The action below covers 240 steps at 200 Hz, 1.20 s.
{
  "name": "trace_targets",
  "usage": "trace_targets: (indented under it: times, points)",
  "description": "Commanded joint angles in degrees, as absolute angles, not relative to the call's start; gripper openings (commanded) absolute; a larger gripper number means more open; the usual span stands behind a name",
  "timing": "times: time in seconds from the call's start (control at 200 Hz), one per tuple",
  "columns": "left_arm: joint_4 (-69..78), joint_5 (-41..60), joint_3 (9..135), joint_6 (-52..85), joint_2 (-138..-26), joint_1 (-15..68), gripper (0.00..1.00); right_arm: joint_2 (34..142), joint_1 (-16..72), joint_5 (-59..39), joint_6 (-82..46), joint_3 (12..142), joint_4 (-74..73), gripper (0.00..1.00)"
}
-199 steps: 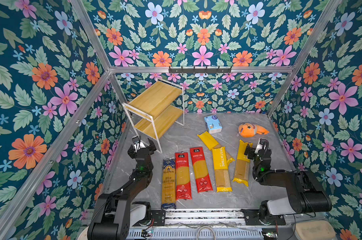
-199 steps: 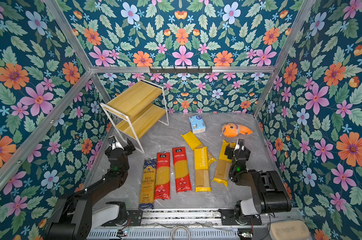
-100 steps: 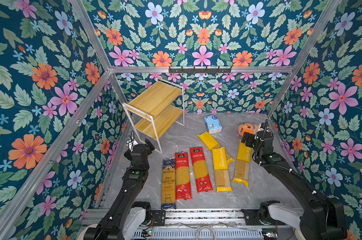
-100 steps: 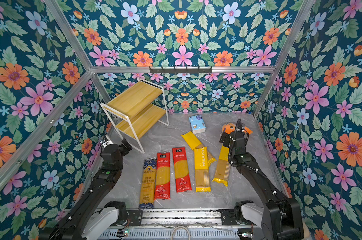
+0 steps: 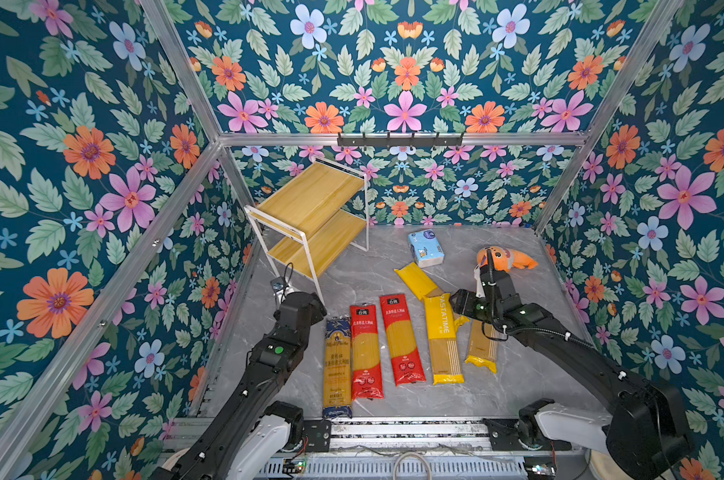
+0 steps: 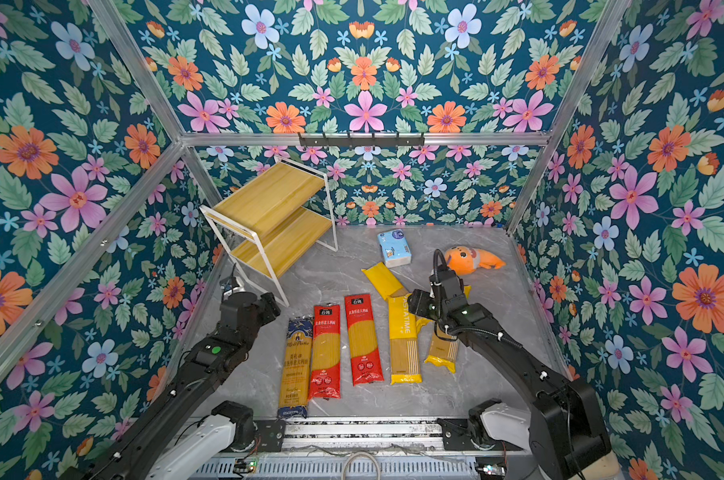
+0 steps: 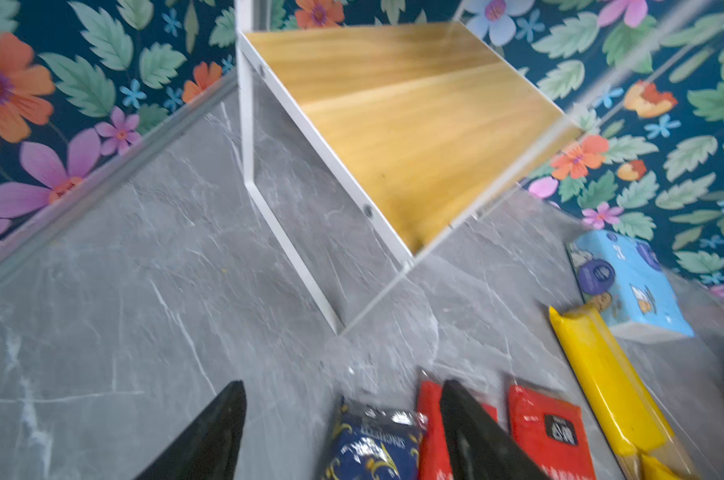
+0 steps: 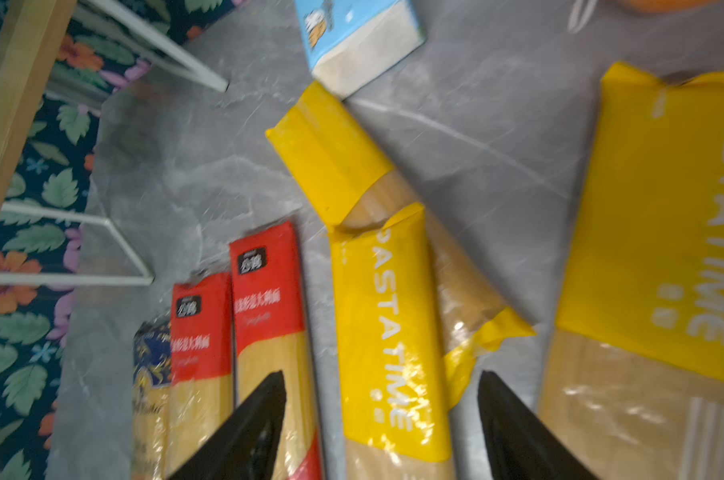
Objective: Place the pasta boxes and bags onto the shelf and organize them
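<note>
Pasta packs (image 5: 401, 338): six counted flat on the tabletop (image 5: 518, 390) near the shelf (image 5: 310, 195), two red, one blue, three yellow | left gripper (image 7: 343, 384): fingers seen apart | right gripper (image 8: 383, 376): fingers seen apart

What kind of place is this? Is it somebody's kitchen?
Probably not: it looks like a robot practice booth. Flowered walls sit in a metal frame, a left arm and right arm reach in, and pasta packs lie near a shelf.

Two red packs (image 5: 366, 353), one dark blue pack (image 5: 337, 365), three yellow packs (image 5: 442, 338); one shelf (image 5: 310, 199), one tissue pack (image 5: 426, 248), one plush toy (image 5: 505, 259).
</note>
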<state>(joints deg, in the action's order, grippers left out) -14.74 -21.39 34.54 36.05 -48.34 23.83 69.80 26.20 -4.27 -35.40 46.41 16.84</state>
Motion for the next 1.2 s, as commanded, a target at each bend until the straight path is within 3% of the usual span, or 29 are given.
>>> trace_targets:
  times: [0.0, 0.15, 0.275, 0.385, 0.585, 1.045, 1.195]
  points:
    - [-17.2, -26.22, 35.12, 42.8, -50.65, 30.19, 0.76, 72.07, 32.06, -5.55, -41.0, 48.08, 18.95, 0.73]
    - [-12.83, -26.91, 35.68, 44.68, -56.42, 40.51, 0.77, 78.67, 38.93, -10.29, -44.77, 50.07, 15.74, 0.64]
    - [-7.26, -23.86, 35.33, 45.98, -61.51, 45.87, 0.71, 83.85, 39.19, -16.61, -47.26, 50.0, 10.44, 0.51]
    - [-1.61, -19.33, 33.86, 47.28, -64.76, 48.48, 0.64, 87.54, 39.02, -18.06, -46.37, 51.76, 10.44, 0.48]
    - [6.02, -11.37, 30.85, 48.16, -69.32, 49.13, 0.58, 94.02, 37.86, -22.22, -44.25, 53.62, 10.43, 0.46]
    - [11.78, -3.45, 30.81, 48.78, -78.34, 48.19, 0.52, 103.56, 36.15, -25.5, -42.36, 54.26, 8.26, 0.51]
    - [14.74, 1.08, 30.13, 49.61, -78.98, 45.43, 0.5, 104.48, 36.19, -28.7, -43.16, 52.43, -0.71, 0.37]
